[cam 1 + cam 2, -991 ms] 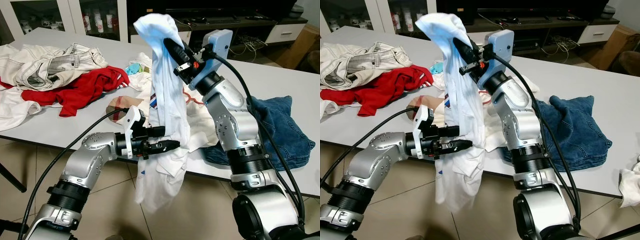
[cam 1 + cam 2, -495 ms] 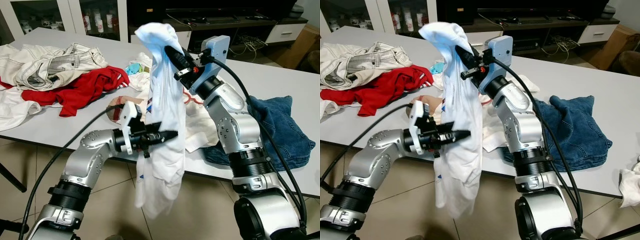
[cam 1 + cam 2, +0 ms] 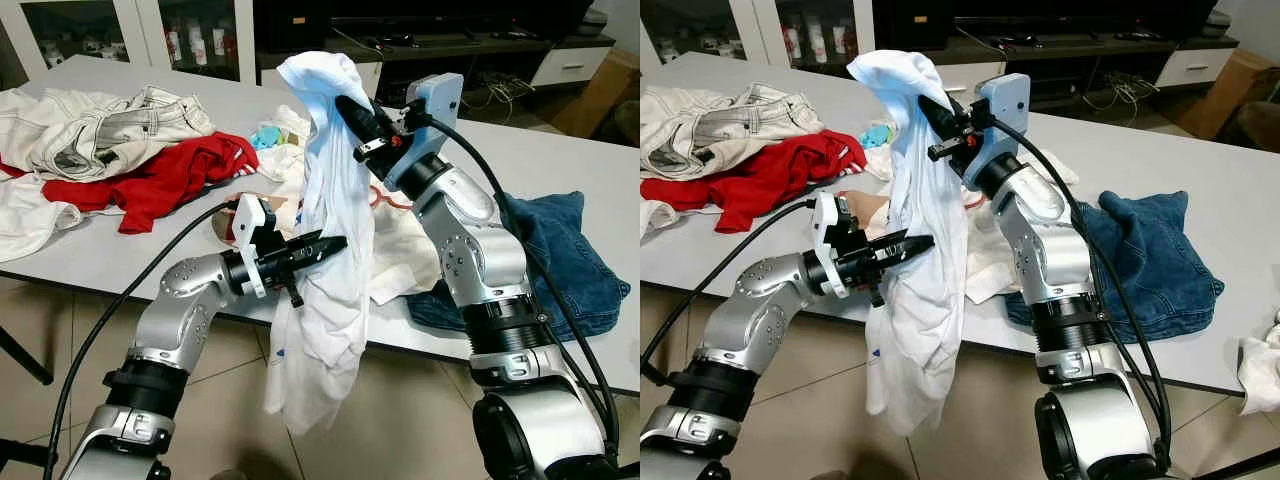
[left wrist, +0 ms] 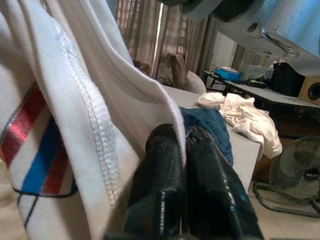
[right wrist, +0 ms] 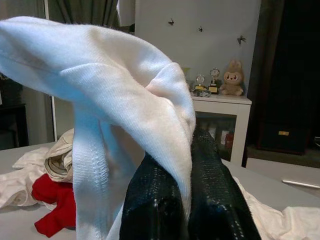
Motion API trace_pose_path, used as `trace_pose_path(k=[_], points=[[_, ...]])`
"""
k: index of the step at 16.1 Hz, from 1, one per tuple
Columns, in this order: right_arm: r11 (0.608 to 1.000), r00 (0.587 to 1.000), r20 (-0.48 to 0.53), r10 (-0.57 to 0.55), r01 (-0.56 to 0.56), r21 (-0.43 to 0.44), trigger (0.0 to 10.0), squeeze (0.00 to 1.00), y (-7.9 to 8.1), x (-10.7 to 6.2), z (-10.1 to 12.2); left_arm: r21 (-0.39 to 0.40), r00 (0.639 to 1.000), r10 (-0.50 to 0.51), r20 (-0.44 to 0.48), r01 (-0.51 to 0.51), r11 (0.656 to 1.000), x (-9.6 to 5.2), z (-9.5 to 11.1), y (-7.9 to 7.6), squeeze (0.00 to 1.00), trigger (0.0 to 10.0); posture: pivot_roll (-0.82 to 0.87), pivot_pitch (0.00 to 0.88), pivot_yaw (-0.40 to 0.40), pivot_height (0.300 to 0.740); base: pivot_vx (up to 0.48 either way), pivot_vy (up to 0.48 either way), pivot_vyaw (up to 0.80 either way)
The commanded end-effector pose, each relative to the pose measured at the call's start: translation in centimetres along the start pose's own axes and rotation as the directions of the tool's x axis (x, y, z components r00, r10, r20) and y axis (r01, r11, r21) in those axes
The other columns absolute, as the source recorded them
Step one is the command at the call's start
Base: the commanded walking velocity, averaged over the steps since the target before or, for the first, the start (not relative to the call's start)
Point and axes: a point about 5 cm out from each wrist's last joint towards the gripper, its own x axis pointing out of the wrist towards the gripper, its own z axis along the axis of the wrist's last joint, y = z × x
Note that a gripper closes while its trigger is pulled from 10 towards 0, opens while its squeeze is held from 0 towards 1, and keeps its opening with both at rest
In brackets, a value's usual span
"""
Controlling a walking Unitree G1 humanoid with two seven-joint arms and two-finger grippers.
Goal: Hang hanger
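A white shirt [image 3: 330,240] with red and blue stripes hangs in front of the table edge, drooping toward the floor. My right gripper [image 3: 348,106] holds it up by its top, shut on a fold of the cloth [image 5: 165,125]. Lower down, my left gripper [image 3: 335,242] is shut on a hem of the same shirt [image 4: 125,120] well above table height. No hanger can be seen in any view.
The grey table [image 3: 120,250] carries a pale jeans heap [image 3: 110,125], a red garment [image 3: 170,175], white cloth at the left [image 3: 25,225], blue jeans [image 3: 560,270] on the right, and more white cloth [image 3: 410,255] behind the shirt. Tiled floor lies below.
My left gripper has risen and tilted upward with the shirt's hem, bunching the lower cloth. The right gripper has barely moved, still holding the top.
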Motion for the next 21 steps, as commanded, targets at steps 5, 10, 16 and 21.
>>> trace_pose_path(k=[5,10,16,21], points=[[0.998,0.998,0.023,-0.065,0.065,-0.011,10.0,0.0,-1.1,-0.6,0.6,0.078,0.983,0.062,0.171,-0.077,0.994,-0.2,3.0,1.1,0.0,0.0,0.02,0.0,-0.073,0.74,0.0,0.0,0.0],[0.992,0.991,0.055,-0.123,0.124,-0.002,10.0,0.0,-1.7,-0.3,1.1,0.095,0.963,0.11,0.245,-0.137,0.986,-0.8,4.4,1.9,0.0,0.0,0.03,0.0,-0.074,0.74,0.0,0.0,0.0],[0.997,0.996,-0.056,-0.068,0.067,-0.026,10.0,0.0,-1.5,-0.7,-0.1,0.069,0.948,0.132,0.291,-0.158,0.985,-0.9,4.8,2.2,0.0,0.0,0.02,0.0,-0.072,0.74,0.0,0.0,0.0],[0.993,0.973,-0.197,-0.117,0.115,-0.02,10.0,1.0,-2.6,-1.7,-2.0,-0.009,0.918,0.159,0.362,-0.168,0.986,-1.0,5.3,2.6,0.0,0.0,0.02,0.0,-0.071,0.74,0.0,0.0,0.0]])
